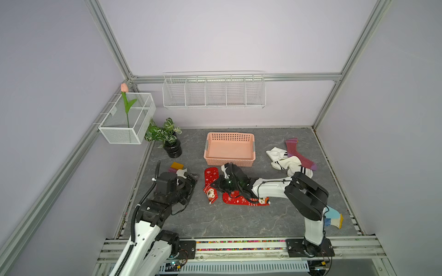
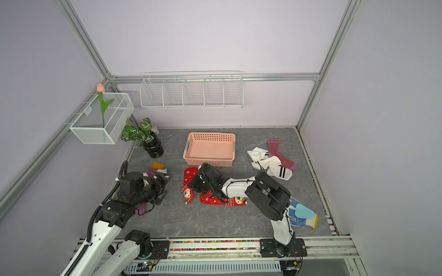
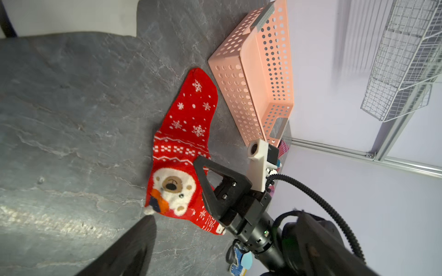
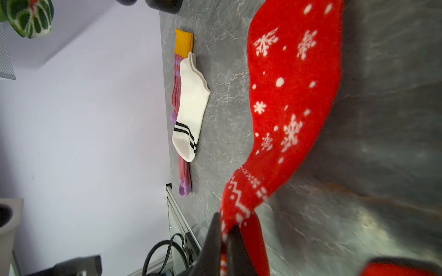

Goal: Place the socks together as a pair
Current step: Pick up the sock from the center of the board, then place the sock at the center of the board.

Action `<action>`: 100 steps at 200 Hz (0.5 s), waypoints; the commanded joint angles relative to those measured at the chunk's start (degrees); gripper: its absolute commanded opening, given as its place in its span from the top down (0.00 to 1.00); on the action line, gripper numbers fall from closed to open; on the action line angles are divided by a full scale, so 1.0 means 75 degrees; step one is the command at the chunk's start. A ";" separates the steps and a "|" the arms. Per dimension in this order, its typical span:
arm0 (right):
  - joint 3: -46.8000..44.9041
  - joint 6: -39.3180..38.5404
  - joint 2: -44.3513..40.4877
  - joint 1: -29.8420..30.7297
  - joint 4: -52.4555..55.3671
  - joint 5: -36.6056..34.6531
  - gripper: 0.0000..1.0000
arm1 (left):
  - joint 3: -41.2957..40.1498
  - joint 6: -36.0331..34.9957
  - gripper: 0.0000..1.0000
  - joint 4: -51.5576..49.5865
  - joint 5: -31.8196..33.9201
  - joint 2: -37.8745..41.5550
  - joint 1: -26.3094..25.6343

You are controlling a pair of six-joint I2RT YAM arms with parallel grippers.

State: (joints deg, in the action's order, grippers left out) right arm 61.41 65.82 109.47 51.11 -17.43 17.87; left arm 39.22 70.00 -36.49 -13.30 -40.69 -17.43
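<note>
In the right wrist view, the right pincer (image 4: 226, 223) is shown at lower centre, closed on the patterned band of a red snowflake sock (image 4: 294, 95). In both top views this grip shows at the left tip of the right arm, below the pink basket (image 1: 229, 162). The left pincer (image 1: 192, 181) is spread open and empty. At centre left of the right wrist view, a white striped sock (image 4: 191, 107) is laid over a maroon sock (image 4: 176, 83) on the tabletop (image 4: 227, 71). 1 bear face (image 3: 172, 188) on the red sock is made plain by the left wrist view.
</note>
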 commanded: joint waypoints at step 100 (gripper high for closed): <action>0.1292 -0.6052 -0.1145 -0.2821 0.7256 -0.0066 0.70 | -0.0006 -0.1891 0.07 0.0892 0.0312 -0.2207 -0.0051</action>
State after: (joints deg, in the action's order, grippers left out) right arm 71.68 29.26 101.38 34.35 26.79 21.34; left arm 39.22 58.48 -33.23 -11.40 -55.09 -17.43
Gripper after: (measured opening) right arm 0.284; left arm 0.930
